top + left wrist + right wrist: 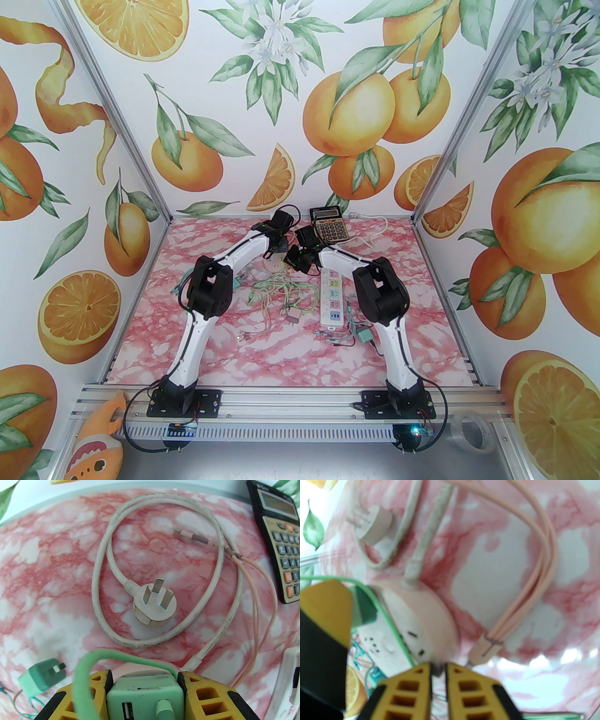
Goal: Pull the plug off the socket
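My left arm (pixel 199 300) and right arm (pixel 382 300) both reach far and inward, elbows raised, wrists almost meeting at the far middle. The left claw (pixel 145 675) has its yellow fingers (pixel 206 698) clamped on a green plug (pixel 140 693). The right claw (pixel 438 666) is pinched down to a thin slit.

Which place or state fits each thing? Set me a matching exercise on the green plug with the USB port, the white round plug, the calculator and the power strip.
Things:
1. green plug with the USB port
2. white round plug
3. calculator
4. power strip

Places or states:
A. at the far edge of the table
B. pins up, ringed by its own cord
C. clamped between the fingers of the left gripper
D. lying flat beside the right arm

Pairs: 1-C, 2-B, 3-A, 4-D
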Tool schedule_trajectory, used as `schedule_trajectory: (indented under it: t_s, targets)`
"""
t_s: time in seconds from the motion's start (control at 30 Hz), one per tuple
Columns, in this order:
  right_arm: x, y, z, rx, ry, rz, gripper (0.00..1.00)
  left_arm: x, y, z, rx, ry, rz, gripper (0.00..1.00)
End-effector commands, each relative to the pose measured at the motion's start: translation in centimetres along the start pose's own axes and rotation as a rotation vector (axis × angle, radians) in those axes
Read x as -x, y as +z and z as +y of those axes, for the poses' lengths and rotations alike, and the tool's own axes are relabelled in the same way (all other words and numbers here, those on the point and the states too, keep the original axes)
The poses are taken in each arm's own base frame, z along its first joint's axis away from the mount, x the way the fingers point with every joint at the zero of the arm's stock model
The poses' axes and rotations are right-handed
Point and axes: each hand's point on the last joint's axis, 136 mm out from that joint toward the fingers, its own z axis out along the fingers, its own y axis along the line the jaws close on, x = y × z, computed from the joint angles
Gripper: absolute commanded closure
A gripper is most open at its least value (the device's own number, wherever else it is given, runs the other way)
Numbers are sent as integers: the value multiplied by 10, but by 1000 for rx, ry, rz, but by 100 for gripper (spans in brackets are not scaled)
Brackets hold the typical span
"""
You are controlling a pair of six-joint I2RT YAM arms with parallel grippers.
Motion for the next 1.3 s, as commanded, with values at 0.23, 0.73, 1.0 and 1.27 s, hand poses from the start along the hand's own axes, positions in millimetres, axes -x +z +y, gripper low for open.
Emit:
schedule_trajectory:
  t_s: [0.23,0.73,1.0,1.27]
  targets:
    - [-61,44,-88,-274,22,162,85,-26,-6,-38,-121,13,93,79]
    - [-61,48,-80,-229,33,169,87,-62,15,-45,7,198,139,80]
    - [-67,53,-66,-70,125,151,89,-41,13,-25,-83,19,145,80]
    - [-66,58,-60,20,214,137,88,-33,12,-26,-53,63,124,80]
